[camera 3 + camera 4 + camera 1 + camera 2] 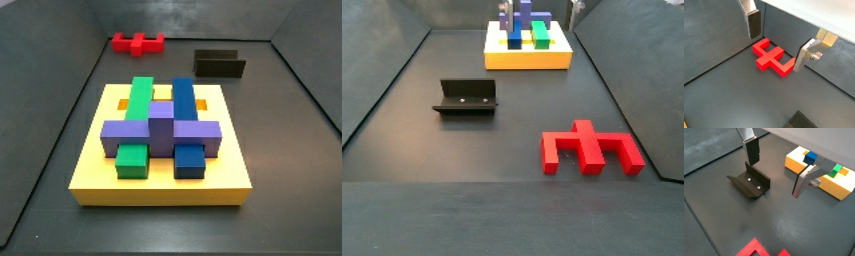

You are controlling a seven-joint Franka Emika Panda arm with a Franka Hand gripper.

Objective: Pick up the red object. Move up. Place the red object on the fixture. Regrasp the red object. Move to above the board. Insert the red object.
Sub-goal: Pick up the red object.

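The red object point(773, 58) lies flat on the dark floor by the wall; it also shows in the wrist view looking the other way point(764, 250) and in both side views point(136, 42) point(589, 148). My gripper point(776, 50) hangs open above it, its fingers apart and holding nothing point(775, 178). I can make the gripper out in only one side view. The black fixture point(749, 184) point(219, 64) point(468, 96) stands empty a short way from the red object. The yellow board point(160, 185) point(527, 58) point(827, 183) carries green, blue and purple blocks.
Dark walls point(80, 50) enclose the floor on all sides. The red object sits close to the corner where a wall meets the floor point(724, 62).
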